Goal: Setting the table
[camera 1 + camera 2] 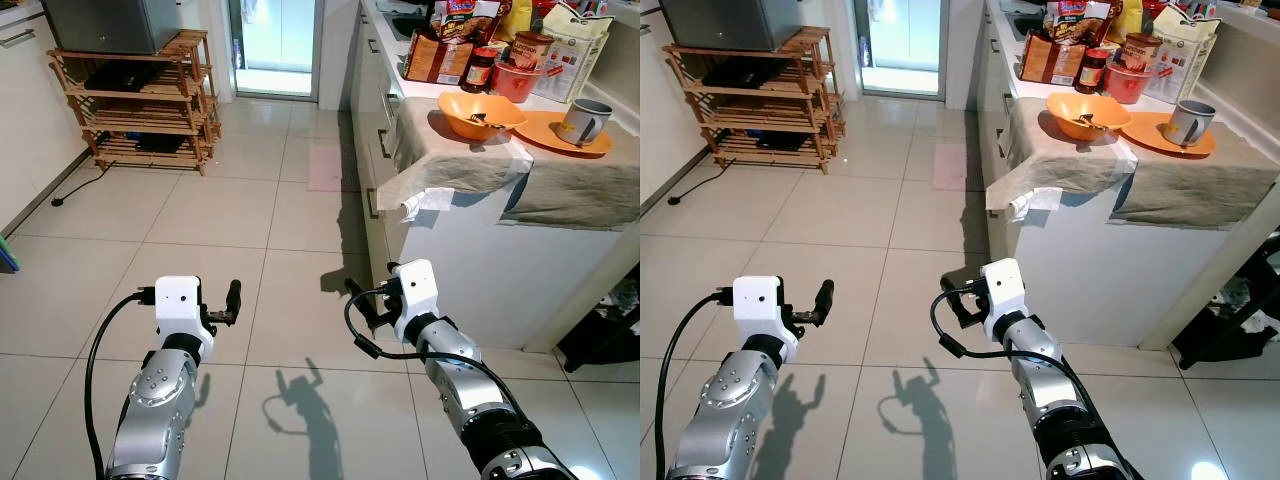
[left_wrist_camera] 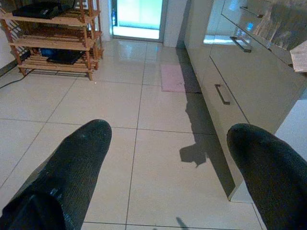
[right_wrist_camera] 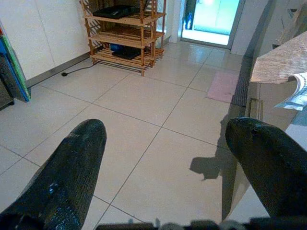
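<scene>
step: approach, nothing held | left gripper (image 1: pixel 228 303) fingers apart, right gripper (image 1: pixel 362 303) fingers apart | orange bowl (image 1: pixel 480 113), orange plate (image 1: pixel 555 134) with mug (image 1: pixel 584 121) on counter, 1 o'clock | next: step closer, reach bowl

Two black fingers (image 3: pixel 72 163) spread wide over pale floor tiles (image 3: pixel 144 110); beyond stand a wooden rack (image 3: pixel 125 36), a pink mat (image 3: pixel 221 86) and a cloth-draped table (image 3: pixel 280 64).

A wooden shelf rack (image 1: pixel 140 100) stands by the far wall — a pink mat (image 1: pixel 330 166) lies on the tiled floor (image 1: pixel 200 230).
</scene>
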Robot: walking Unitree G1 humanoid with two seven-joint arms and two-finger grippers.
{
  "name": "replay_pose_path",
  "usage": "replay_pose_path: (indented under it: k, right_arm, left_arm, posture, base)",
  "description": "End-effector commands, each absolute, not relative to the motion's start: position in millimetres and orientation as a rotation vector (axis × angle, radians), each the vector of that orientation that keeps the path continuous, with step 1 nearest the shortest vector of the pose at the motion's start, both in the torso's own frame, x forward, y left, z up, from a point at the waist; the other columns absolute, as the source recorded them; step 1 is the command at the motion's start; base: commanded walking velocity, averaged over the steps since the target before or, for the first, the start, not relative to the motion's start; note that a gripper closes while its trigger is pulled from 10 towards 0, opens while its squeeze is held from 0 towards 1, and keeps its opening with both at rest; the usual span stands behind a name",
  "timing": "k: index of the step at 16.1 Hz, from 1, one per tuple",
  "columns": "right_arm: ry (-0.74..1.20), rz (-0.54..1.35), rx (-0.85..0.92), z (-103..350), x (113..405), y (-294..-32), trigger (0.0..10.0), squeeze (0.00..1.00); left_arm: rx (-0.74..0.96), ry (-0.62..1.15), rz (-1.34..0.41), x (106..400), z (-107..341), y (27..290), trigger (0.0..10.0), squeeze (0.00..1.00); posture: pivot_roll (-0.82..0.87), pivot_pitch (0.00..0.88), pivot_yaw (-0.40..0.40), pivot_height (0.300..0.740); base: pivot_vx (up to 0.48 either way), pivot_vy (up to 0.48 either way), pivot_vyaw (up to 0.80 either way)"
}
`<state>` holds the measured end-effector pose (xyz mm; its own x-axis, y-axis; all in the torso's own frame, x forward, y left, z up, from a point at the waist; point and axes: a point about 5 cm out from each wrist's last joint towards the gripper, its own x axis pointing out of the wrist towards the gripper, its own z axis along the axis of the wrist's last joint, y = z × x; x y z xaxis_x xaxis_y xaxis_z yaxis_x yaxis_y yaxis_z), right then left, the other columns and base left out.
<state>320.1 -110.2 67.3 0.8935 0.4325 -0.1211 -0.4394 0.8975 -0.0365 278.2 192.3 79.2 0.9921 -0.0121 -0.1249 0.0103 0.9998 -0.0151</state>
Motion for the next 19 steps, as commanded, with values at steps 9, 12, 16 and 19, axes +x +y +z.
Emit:
replay_pose_path:
  k: [9, 12, 16, 19]
  right_arm:
    - [0.102, 0.467, -0.082, 71.6, 324.1, -108.7, 10.0, 0.00]
    - [0.103, 0.467, -0.083, 71.7, 324.0, -109.0, 10.0, 0.00]
    - [0.106, 0.470, -0.090, 71.5, 324.3, -108.8, 10.0, 0.00]
    - [0.111, 0.472, -0.091, 70.5, 324.0, -107.6, 10.0, 0.00]
  left_arm:
    - [0.013, 0.112, -0.019, 277.0, 79.1, 188.3, 10.0, 0.00]
    - [0.012, 0.111, -0.016, 276.7, 79.4, 188.2, 10.0, 0.00]
    - [0.015, 0.110, -0.015, 277.4, 78.9, 187.0, 10.0, 0.00]
    - [0.015, 0.107, -0.008, 277.3, 79.1, 187.7, 10.0, 0.00]
  posture:
    - [0.07, 0.000, -0.057, 0.740]
    - [0.07, 0.000, -0.058, 0.740]
    - [0.07, 0.000, -0.060, 0.740]
    - [0.07, 0.000, -0.059, 0.740]
  base:
    - [0.000, -0.053, 0.00]
    - [0.000, -0.480, 0.00]
    - [0.000, -0.480, 0.00]
    - [0.000, -0.472, 0.00]
